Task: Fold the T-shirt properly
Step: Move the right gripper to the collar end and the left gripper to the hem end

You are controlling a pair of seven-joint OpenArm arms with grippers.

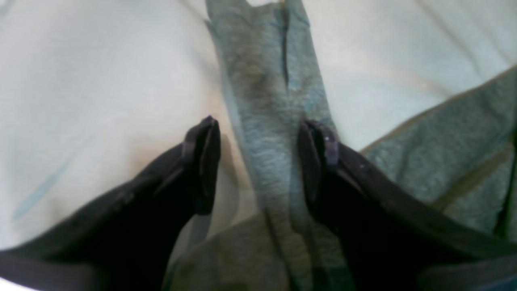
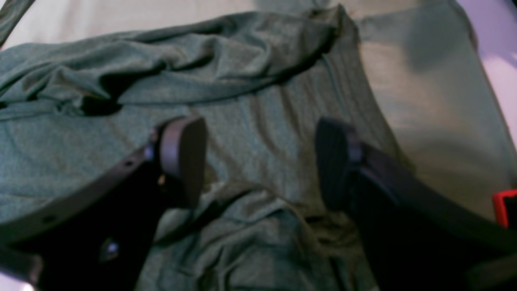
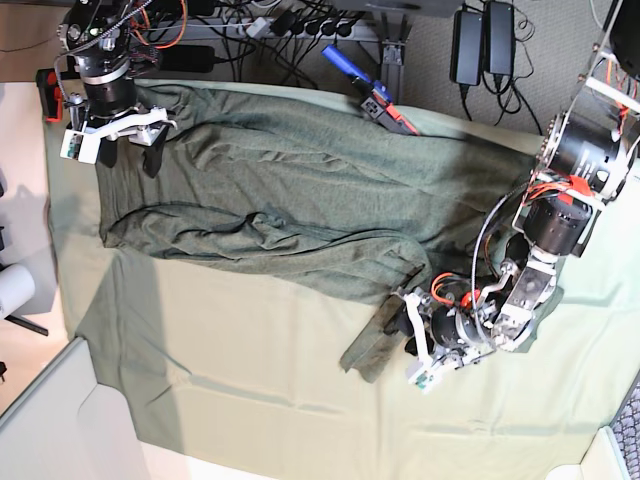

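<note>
broadly, the t-shirt (image 3: 290,200) lies spread across the far half of the counter (image 3: 250,390), on the paler mint-green cloth (image 3: 200,360) that covers it. its body is wrinkled, with a long rumpled ridge running along its near edge, and one narrow part, seemingly a sleeve (image 3: 385,325), trails off toward the near side in the base view. in the left wrist view that strip of heathered knit (image 1: 270,121) runs straight up between the two dark fingers, with the pale cloth on either side and more of the shirt at lower right. the left pincer (image 3: 410,335) sits low at this strip with its jaws spread apart on either side of it; one finger (image 1: 319,157) appears to touch the fabric edge, the other stands clear, so nothing is clamped. the right pincer (image 3: 128,143) hangs over the shirt's far corner at the other end of the counter, jaws wide and released, with bunched fabric lying below and between the fingers (image 2: 181,157) in its wrist view. behind the counter's far edge lie a blue and red tool (image 3: 365,85), tangled cables (image 3: 270,30) and two black power bricks (image 3: 482,45).
</note>
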